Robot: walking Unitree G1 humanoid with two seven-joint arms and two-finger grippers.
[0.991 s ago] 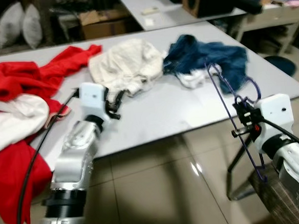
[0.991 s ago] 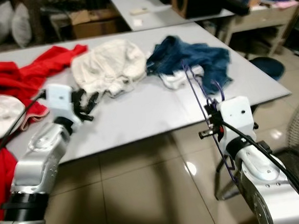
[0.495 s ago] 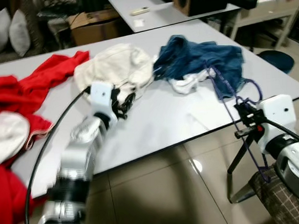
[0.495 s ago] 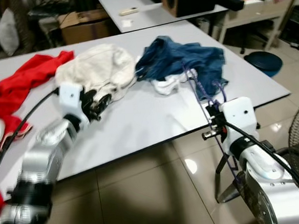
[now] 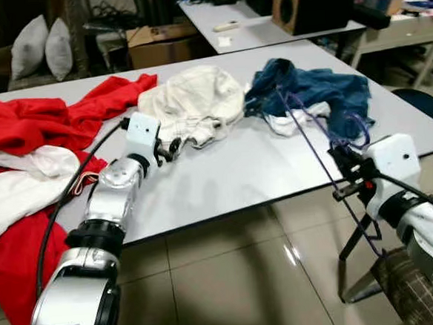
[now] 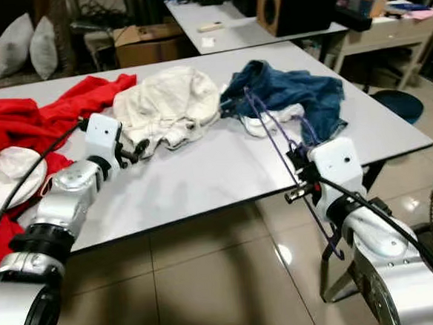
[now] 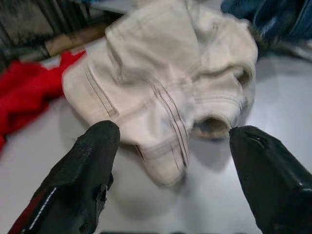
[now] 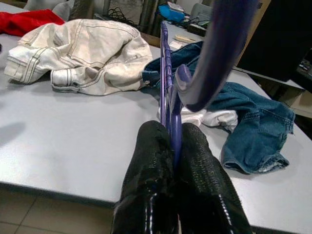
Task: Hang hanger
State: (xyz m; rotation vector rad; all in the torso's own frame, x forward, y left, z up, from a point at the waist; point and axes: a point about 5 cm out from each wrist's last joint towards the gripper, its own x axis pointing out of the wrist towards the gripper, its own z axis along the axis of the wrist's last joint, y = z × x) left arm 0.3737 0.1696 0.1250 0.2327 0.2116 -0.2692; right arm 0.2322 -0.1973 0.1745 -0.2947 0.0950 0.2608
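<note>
While right gripper pinches hanger, left gripper gapes at jacket, 12 o'clock; we risk hanger snagging jeans.

Left gripper hangs low over the grey table, fingers spread wide, facing a crumpled cream garment; red cloth lies beside it, blue denim at its other side
</note>
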